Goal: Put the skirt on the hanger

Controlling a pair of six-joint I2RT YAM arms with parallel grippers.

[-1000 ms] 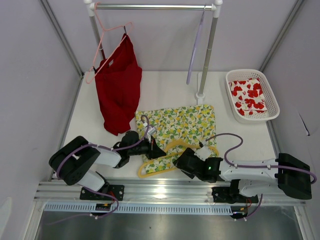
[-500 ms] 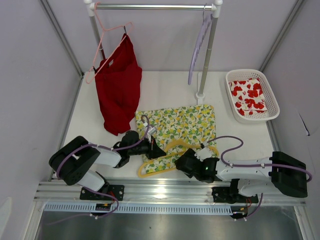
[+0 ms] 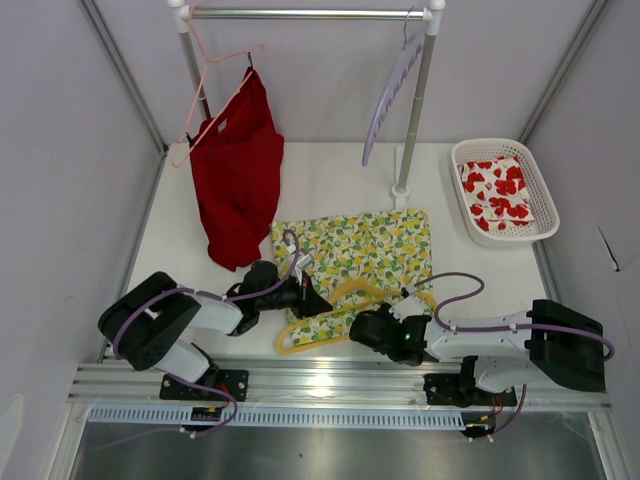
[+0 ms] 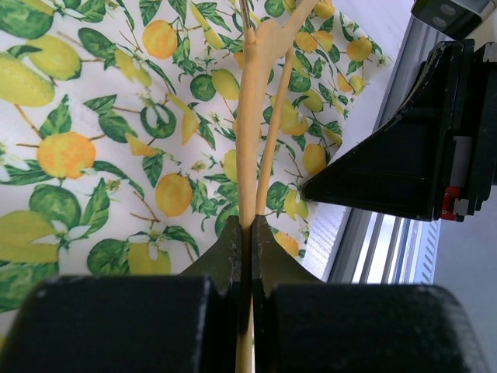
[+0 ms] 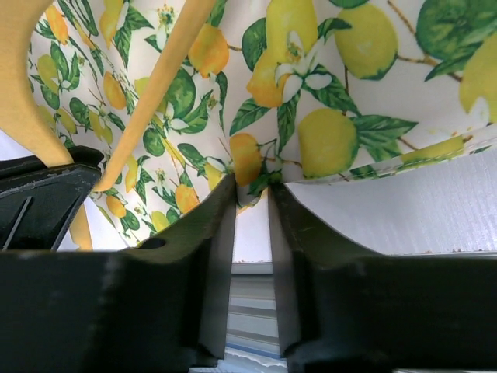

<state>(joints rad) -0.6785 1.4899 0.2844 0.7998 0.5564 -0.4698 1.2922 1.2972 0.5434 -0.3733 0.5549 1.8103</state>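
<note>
**Editor:** What fills the wide shot?

**Photographer:** A white table with a clothes rail at its far side. A red garment hangs on a pink hanger at the left end of the rail, and a lavender hanger hangs tilted at the right end.

**Editor:** And the skirt?

**Photographer:** The skirt lies flat near the table's front edge, between the two arms. A white basket holding flowered cloth sits well apart at far right.

**Editor:** Where is the hanger?

**Photographer:** The hanger lies on the near part of the skirt, its hook toward the table's far side.

**Editor:** The grippers?

**Photographer:** The left gripper has its jaws pressed together, pinching the hanger's thin stem. The right gripper straddles the skirt's near edge, with cloth between its fingertips. A slim gap shows between the jaws, and whether they clamp the cloth cannot be told.
</note>
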